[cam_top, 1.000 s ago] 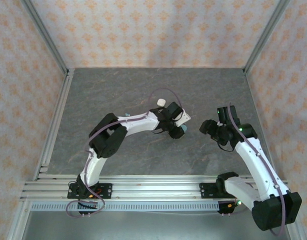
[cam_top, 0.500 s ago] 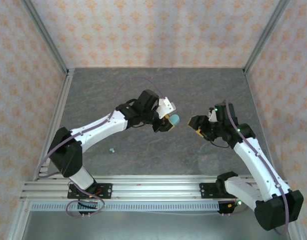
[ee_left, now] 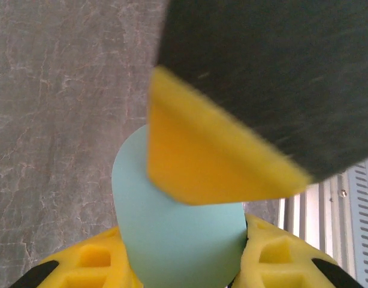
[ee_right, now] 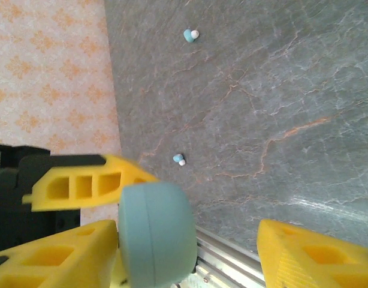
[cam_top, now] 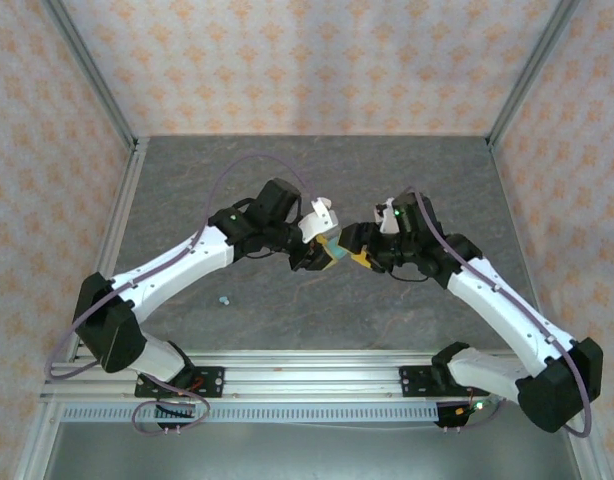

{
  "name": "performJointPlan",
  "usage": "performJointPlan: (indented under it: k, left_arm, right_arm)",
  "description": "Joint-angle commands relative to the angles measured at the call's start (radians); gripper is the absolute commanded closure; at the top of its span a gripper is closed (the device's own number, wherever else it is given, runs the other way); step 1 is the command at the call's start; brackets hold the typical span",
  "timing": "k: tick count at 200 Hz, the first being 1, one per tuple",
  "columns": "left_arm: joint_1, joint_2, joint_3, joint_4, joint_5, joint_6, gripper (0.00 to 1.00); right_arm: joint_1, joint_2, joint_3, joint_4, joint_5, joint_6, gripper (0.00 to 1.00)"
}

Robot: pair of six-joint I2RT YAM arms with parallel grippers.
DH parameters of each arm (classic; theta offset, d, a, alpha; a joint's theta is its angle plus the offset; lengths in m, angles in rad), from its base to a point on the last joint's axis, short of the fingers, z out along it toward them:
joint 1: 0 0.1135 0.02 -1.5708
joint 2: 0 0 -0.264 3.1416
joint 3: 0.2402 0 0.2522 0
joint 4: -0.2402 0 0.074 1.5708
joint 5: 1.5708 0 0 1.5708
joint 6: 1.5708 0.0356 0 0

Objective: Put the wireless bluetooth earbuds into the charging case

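Now the teal charging case is held aloft over mid-worktop, clamped in the left pincer. The right pincer is spread wide about it, the case hard by one finger, the other well apart. Two teal earbuds are seen lying on the worktop below, nearer the left arm.

Teal case, yellow fingers, 2 teal-and-white earbuds, grey marbled table, orange-patterned walls
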Motion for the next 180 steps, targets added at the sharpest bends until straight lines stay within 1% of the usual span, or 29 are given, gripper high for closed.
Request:
performJointPlan:
  k: [1, 26, 57, 77, 87, 94, 106, 117, 141, 163, 180]
  left_arm:
    - [0.001, -0.040, -0.007, -0.038, 0.036, 0.030, 0.71]
    - [0.003, -0.052, -0.004, -0.056, 0.044, 0.037, 0.71]
    - [0.005, -0.068, -0.006, -0.058, 0.046, 0.038, 0.70]
    - [0.010, -0.079, -0.007, -0.049, 0.033, 0.032, 0.67]
    - [0.015, -0.088, -0.009, -0.039, 0.026, 0.025, 0.64]
    - [0.020, -0.093, -0.012, -0.028, 0.022, 0.018, 0.61]
    - [0.032, -0.107, -0.021, -0.002, 0.018, -0.001, 0.53]
    - [0.043, -0.126, -0.035, 0.038, 0.012, -0.029, 0.43]
    - [0.090, -0.201, -0.095, 0.148, -0.038, -0.104, 0.29]
    - [0.156, -0.301, -0.206, 0.346, 0.017, -0.218, 0.21]
    - [0.182, -0.350, -0.265, 0.454, 0.067, -0.273, 0.19]
  right_arm:
    - [0.011, 0.017, 0.027, 0.064, -0.020, 0.036, 0.37]
    - [0.018, 0.031, 0.034, 0.106, -0.049, 0.061, 0.44]
    - [0.023, 0.040, 0.035, 0.136, -0.086, 0.081, 0.63]
    - [0.028, 0.039, 0.029, 0.152, -0.106, 0.102, 0.75]
    - [0.029, 0.035, 0.021, 0.164, -0.108, 0.120, 0.79]
    - [0.028, 0.031, 0.013, 0.178, -0.107, 0.138, 0.81]
    - [0.028, 0.021, -0.006, 0.219, -0.106, 0.181, 0.84]
    - [0.028, 0.010, -0.029, 0.271, -0.103, 0.232, 0.85]
    - [0.028, -0.020, -0.075, 0.393, -0.087, 0.361, 0.86]
    - [0.028, -0.050, -0.094, 0.472, -0.055, 0.458, 0.87]
    - [0.028, -0.062, -0.080, 0.474, -0.039, 0.487, 0.87]
